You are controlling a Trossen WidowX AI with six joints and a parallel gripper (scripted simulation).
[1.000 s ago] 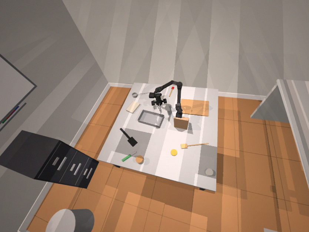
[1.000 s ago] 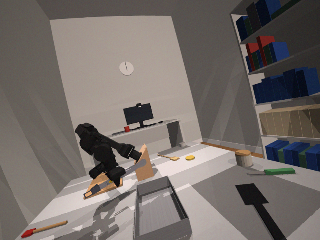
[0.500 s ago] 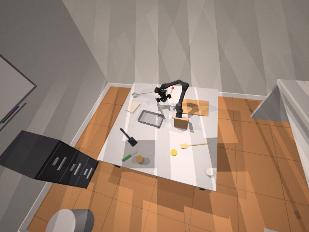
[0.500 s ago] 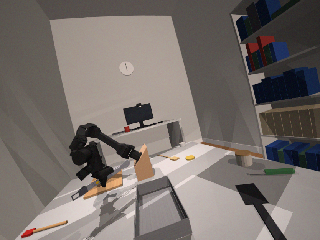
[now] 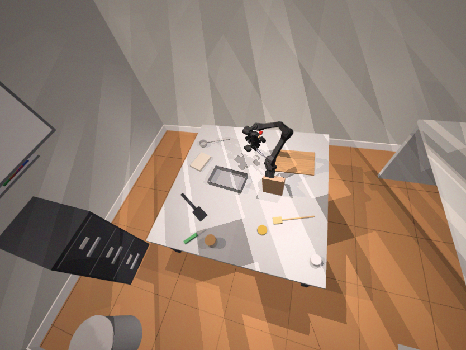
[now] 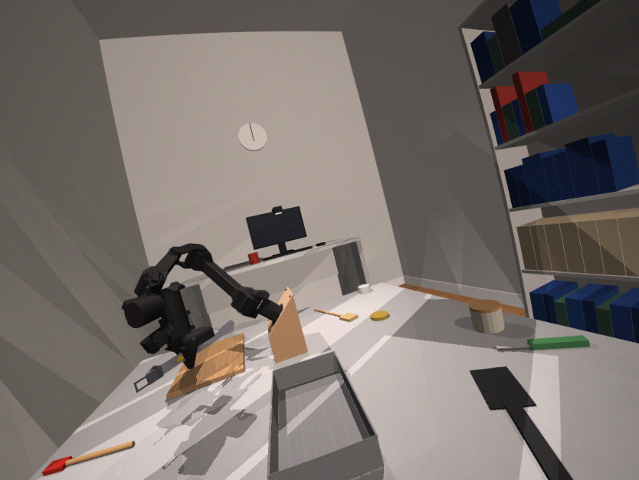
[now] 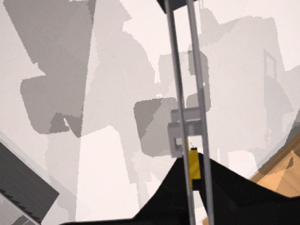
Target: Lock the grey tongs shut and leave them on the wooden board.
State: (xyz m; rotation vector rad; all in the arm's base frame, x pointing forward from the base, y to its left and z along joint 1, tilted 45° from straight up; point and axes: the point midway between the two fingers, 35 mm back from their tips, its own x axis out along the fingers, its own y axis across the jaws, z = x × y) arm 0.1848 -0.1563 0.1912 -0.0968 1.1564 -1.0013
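Observation:
The grey tongs [image 5: 261, 152] [image 6: 224, 327] [image 7: 198, 71] are off the tin and held in the air, their two arms squeezed nearly parallel. My gripper [image 6: 189, 363] [image 7: 190, 161] is shut on them, with a yellow part between the arms. In the exterior view they slant across behind the fingers; whether the tips are higher than the hinge, and whether the lock has caught, I cannot tell. The wooden board [image 5: 295, 162] [image 6: 221, 361] [image 7: 279, 176] lies to the right of the tongs in the top view. The roasting tin [image 5: 224, 187] [image 6: 330, 457] [image 7: 29, 183] is empty.
A knife block [image 5: 273, 186] [image 6: 290, 333] stands by the arm's base, between tin and board. A red-headed tool [image 5: 260, 132] [image 6: 100, 454] lies near the arm. A strainer [image 5: 203, 143] and a cream block [image 5: 200, 161] lie left of the arm in the top view.

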